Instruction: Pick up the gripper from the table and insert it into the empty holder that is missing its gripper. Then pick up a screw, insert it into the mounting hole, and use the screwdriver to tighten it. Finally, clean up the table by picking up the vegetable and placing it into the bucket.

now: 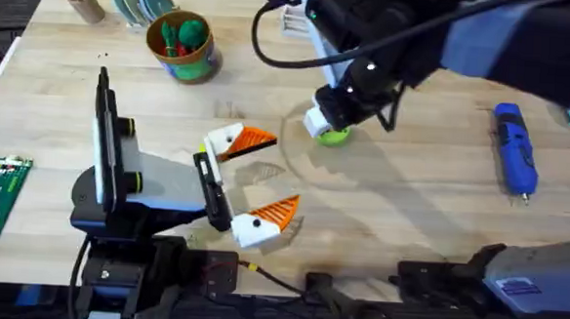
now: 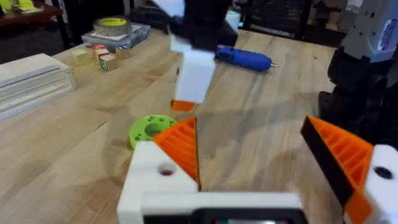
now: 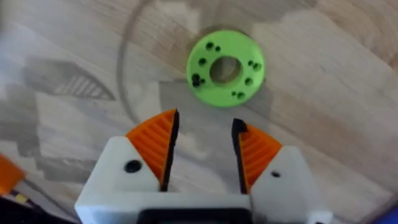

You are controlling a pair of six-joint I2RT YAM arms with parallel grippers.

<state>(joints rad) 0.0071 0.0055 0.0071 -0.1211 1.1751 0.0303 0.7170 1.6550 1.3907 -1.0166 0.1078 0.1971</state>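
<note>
Right wrist view: right claw [image 3: 204, 152] hangs just above the bench [image 3: 336, 93], orange pads parted with a narrow gap, nothing between them. Lime-green disc [image 3: 225, 67] lies flat on the wood just beyond the fingertips, apart from them; big centre opening, several small holes round its face. Cannot tell which small one is the mounting hole.

From overhead, that same right claw [image 1: 326, 118] sits over the disc [image 1: 335, 135] near mid-bench, the arm reaching in dark and blurred from the far right.

Left claw [image 1: 254, 182] rests low at the near left of the bench, spread wide, both white mounts carrying orange tips, empty. In the left wrist view its left finger partly hides the disc [image 2: 151, 129], with the right arm's white finger coming down beside it.

Screwdriver [image 1: 515, 150], blue, lies flat at the right side of the bench, well apart from both claws, bit toward the near edge. Bucket [image 1: 181, 45] stands upright at the far left, orange rim, with green and red vegetable shapes inside
</note>
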